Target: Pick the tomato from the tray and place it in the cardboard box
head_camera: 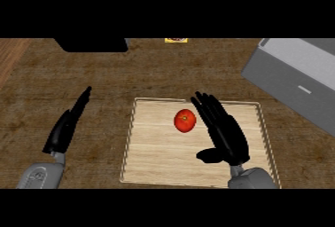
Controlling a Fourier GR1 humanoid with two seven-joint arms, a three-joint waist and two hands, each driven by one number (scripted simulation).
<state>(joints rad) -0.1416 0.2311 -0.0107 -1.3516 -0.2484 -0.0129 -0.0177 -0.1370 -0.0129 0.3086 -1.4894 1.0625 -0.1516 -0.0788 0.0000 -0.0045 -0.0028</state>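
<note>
Although a grey box [297, 80] at the counter's right edge and a black shape [91, 44] at its far edge are both cut off, the smooth red tomato [185, 120] shows plainly, lying on the pale wooden tray [157, 155] nearer its far edge. The right hand [222, 131] stretches wide over the tray beside the tomato, fingers straight. The left hand [65, 126] is flat and straight above the dark wood-grain counter [98, 75], left of the tray.

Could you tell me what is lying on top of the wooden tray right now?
A red tomato lies on the tray, upper middle. The open right hand is over the tray just right of it, covering part of the surface; whatever is beneath the hand cannot be seen.
</note>
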